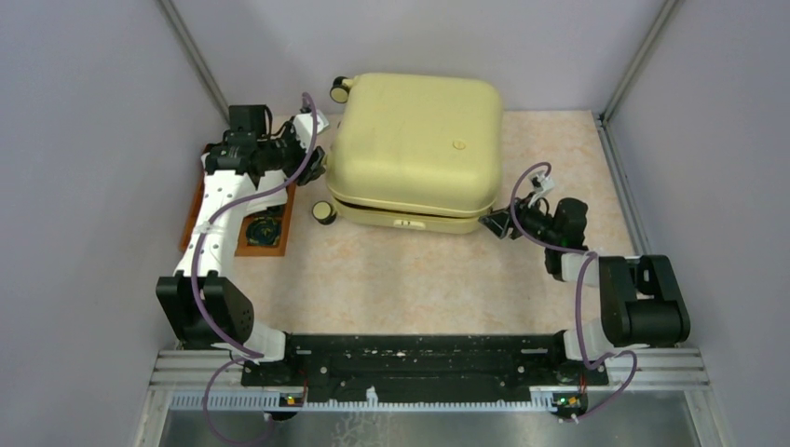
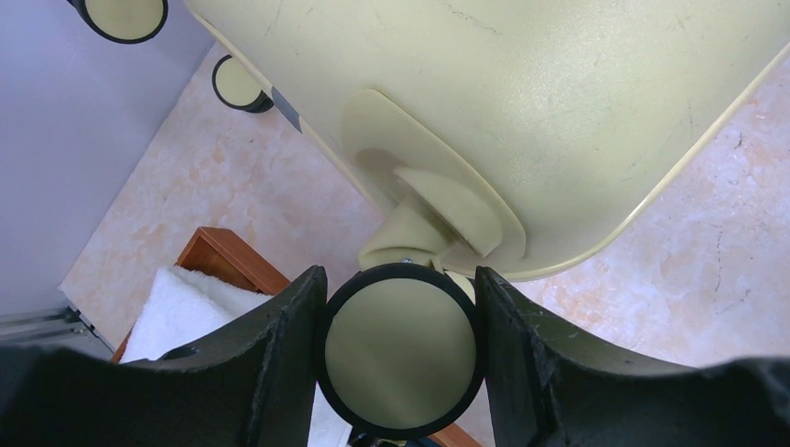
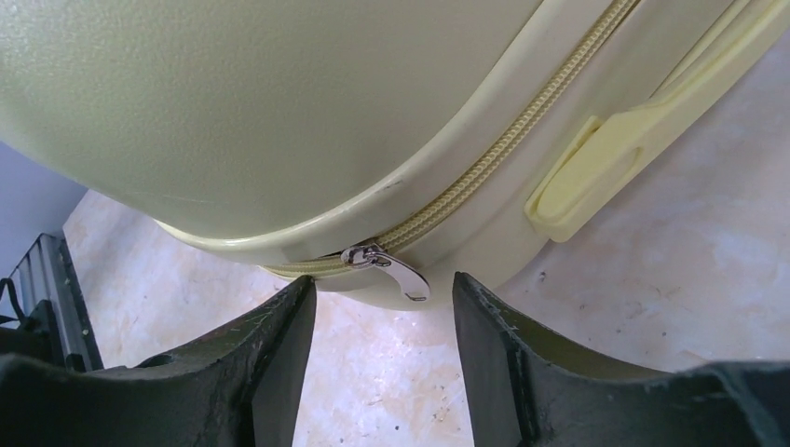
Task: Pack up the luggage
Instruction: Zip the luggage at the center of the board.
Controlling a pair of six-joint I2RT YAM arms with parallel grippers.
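The luggage [image 1: 415, 140] lies closed at the far middle of the worktop [image 1: 419, 279]. Only the left wrist view shows three wheels, with one wheel [image 2: 401, 358] clamped in the left gripper [image 2: 399, 281]. Only the right wrist view shows one zipper pull [image 3: 389, 268], just ahead of the right gripper [image 3: 382, 283], whose jaws stand apart and empty.

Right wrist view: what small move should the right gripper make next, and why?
Probably ease the right gripper forward and close on the silver metal zipper pull: it hangs ungripped just beyond the open jaws, on the pale yellow hard-shell suitcase.
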